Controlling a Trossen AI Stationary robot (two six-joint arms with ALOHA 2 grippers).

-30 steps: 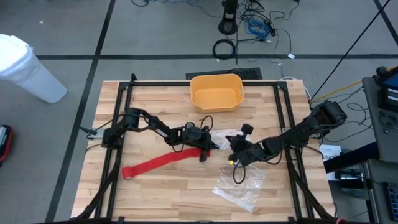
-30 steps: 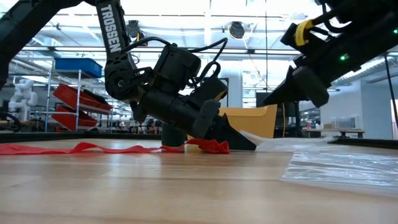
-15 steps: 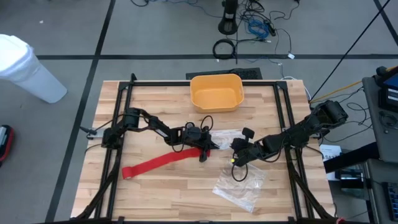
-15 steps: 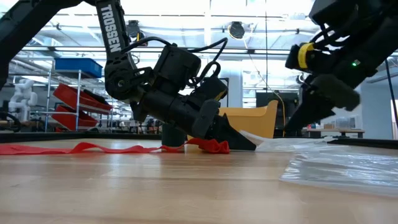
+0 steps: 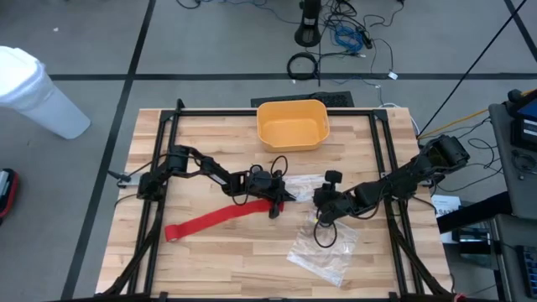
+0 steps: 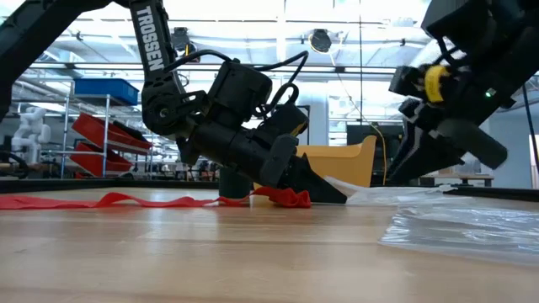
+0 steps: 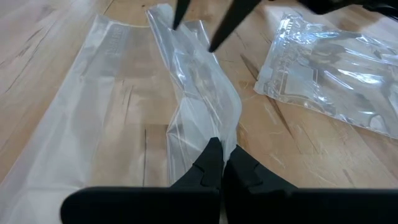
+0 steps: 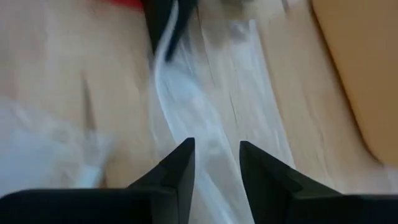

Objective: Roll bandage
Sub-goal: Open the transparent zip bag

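Red bandage [image 5: 220, 219] lies flat on the wooden counter [image 5: 210, 260], running from its loose end near the left frame rail up toward mid-counter, where it bunches under the left hand [image 5: 284, 198]. Low view: strip stretched along the counter surface, crumpled red heap [image 6: 285, 198] right at the fingertips.

Left hand: low, fingers clenched together in its wrist view [image 7: 221, 169], tips pressed onto a thin clear plastic sheet [image 7: 186, 81] with the red bunch beside them. What they pinch, sheet or fabric, cannot be told.

Yellow bin [image 5: 292, 123] at the counter's far edge, centre; nothing seen inside it.

Clear bag [image 5: 325, 249] lies crinkled near the front, right of centre, flat, contents not discernible.

Right hand [image 5: 317, 204]: just right of the left one, above the clear sheet, released, fingers [image 8: 177, 168] parted with nothing between them.

Change since a second ago: right hand has opened and drawn back a little from the left one, sinking in the low view. Left hand, bandage, bin and bag have not moved.
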